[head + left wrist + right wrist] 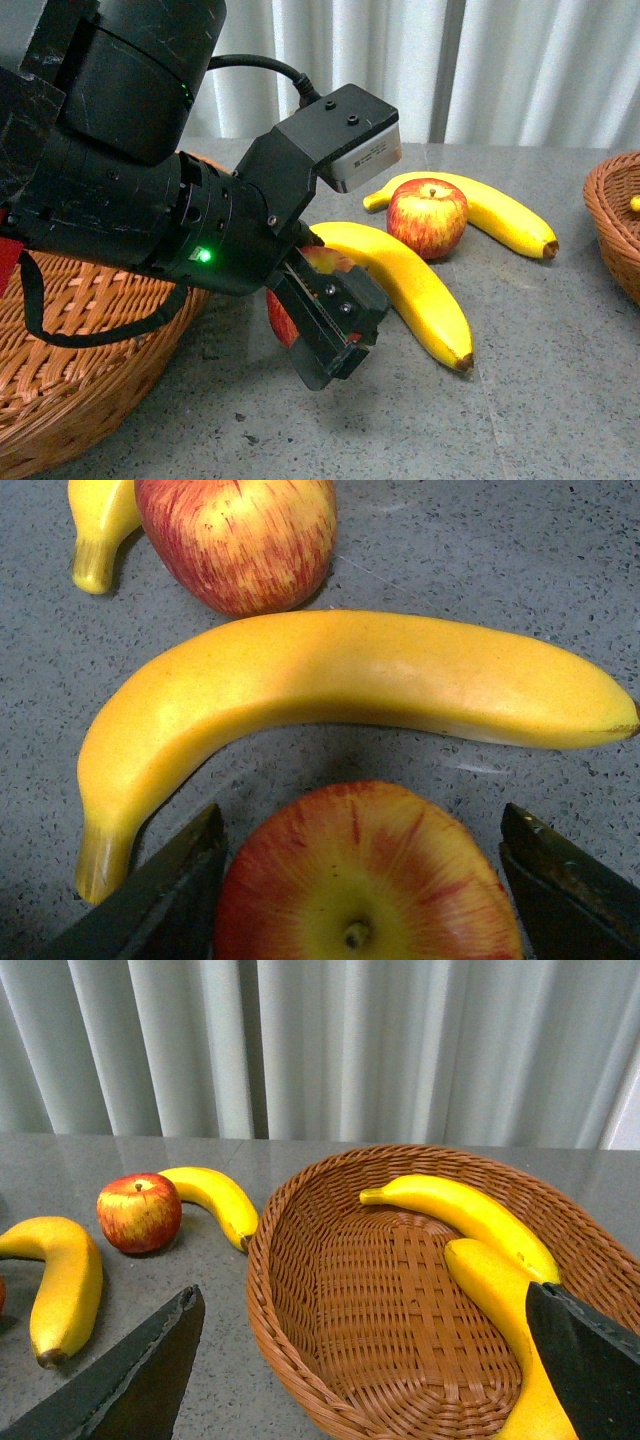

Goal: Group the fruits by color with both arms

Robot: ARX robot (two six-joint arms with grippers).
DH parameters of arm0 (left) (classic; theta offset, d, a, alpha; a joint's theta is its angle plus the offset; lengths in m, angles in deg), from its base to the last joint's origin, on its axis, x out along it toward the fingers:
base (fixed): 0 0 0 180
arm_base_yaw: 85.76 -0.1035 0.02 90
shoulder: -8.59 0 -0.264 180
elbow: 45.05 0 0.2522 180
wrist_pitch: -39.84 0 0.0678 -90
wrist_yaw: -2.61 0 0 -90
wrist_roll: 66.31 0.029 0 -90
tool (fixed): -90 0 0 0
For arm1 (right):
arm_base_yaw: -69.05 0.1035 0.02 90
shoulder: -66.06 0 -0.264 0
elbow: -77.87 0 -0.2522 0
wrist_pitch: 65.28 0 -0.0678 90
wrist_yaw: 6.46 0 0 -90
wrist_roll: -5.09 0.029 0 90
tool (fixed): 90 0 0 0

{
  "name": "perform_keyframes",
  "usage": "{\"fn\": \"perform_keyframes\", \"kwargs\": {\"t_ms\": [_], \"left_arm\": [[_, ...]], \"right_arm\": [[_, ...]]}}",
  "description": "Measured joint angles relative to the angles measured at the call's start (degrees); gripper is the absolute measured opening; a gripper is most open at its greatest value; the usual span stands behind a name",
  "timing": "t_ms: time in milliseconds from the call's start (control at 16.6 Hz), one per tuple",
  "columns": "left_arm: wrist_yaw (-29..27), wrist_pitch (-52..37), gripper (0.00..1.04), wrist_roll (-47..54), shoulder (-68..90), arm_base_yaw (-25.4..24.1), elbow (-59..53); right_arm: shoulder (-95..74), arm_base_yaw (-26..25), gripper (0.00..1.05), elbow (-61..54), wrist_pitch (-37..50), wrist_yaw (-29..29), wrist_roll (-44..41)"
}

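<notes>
My front camera sits on my body and looks forward and down over the table (pixel 560 400), with my left arm (pixel 150 200) close against the lens. My left wrist camera points steeply down, very near an apple (pixel 365 880) and the banana (pixel 350 680) beyond it. My right wrist camera looks almost level across a basket (pixel 290 1260) toward the curtain (pixel 330 1050), from farther off. All three views share that banana and the far apple (pixel 427 217).

Upright red-and-yellow far apple (pixel 427 217) sits just beside the far banana (pixel 505 218) curving at its 2 o'clock. The near banana (pixel 410 290) lies at 7 o'clock, the half-hidden near apple (pixel 283 318) at 8. 2 more bananas (pixel 470 1215) rest in a basket (pixel 258 1280).
</notes>
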Motion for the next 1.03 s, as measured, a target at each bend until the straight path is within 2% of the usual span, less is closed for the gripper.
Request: {"fn": "perform_keyframes", "kwargs": {"t_ms": [60, 121, 543, 664, 784, 905, 1026], "left_arm": [[0.2, 0.0, 0.71, 0.0, 0.0, 0.0, 0.1], [0.2, 0.0, 0.65, 0.0, 0.0, 0.0, 0.1], [-0.4, 0.0, 0.63, 0.0, 0.0, 0.2, 0.5], [-2.5, -1.8, 0.63, -1.5, -1.2, 0.3, 1.1], [-6.1, -6.0, 0.63, -4.9, -5.5, 0.6, 1.6], [-14.9, -9.0, 0.62, -10.4, -12.1, 0.4, 1.7], [-23.9, -10.0, 0.62, -17.4, -16.1, -2.6, 1.2]], "right_arm": [[0.0, 0.0, 0.98, 0.0, 0.0, 0.0, 0.0], [0.0, 0.0, 0.98, 0.0, 0.0, 0.0, 0.0], [0.0, 0.0, 0.98, 0.0, 0.0, 0.0, 0.0], [0.0, 0.0, 0.98, 0.0, 0.0, 0.0, 0.0], [0.0, 0.0, 0.98, 0.0, 0.0, 0.0, 0.0], [0.0, 0.0, 0.98, 0.0, 0.0, 0.0, 0.0], [0.0, 0.0, 0.98, 0.0, 0.0, 0.0, 0.0]]}}
